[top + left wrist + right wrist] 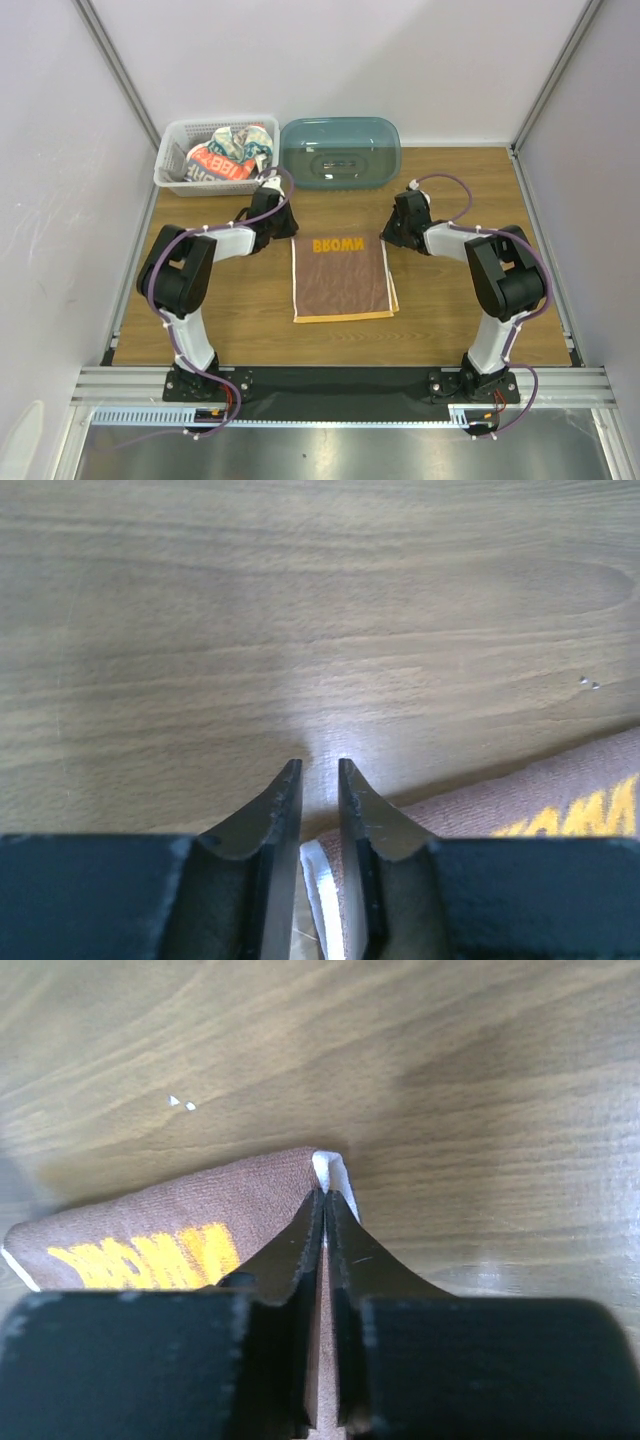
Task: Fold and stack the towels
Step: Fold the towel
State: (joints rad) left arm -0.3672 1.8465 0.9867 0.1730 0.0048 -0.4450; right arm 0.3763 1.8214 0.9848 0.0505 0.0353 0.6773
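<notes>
The right gripper (325, 1198) has its fingers pressed flat together on a corner of the brown towel (180, 1222), with a small white tip of cloth poking out past the fingertips. The left gripper (317, 775) has its fingers only narrowly apart. The bare table (300, 600) shows between the tips and a white strip of cloth edge sits deeper in the gap. Whether it is pinching that edge I cannot tell. The brown towel passes under its right-hand finger. The towel itself lies folded flat on the near side of the teal tub (385, 140), a little apart from it. Its orange lettering is at the end closest to the tub and an orange edge runs along the end nearest the arm bases. Both grippers sit low at the towel's two tub-side corners, one on each side. Just left of the tub stands the basket (215, 187), with an orange, teal and white towel (225, 152) bunched up inside, its printed letters showing.
</notes>
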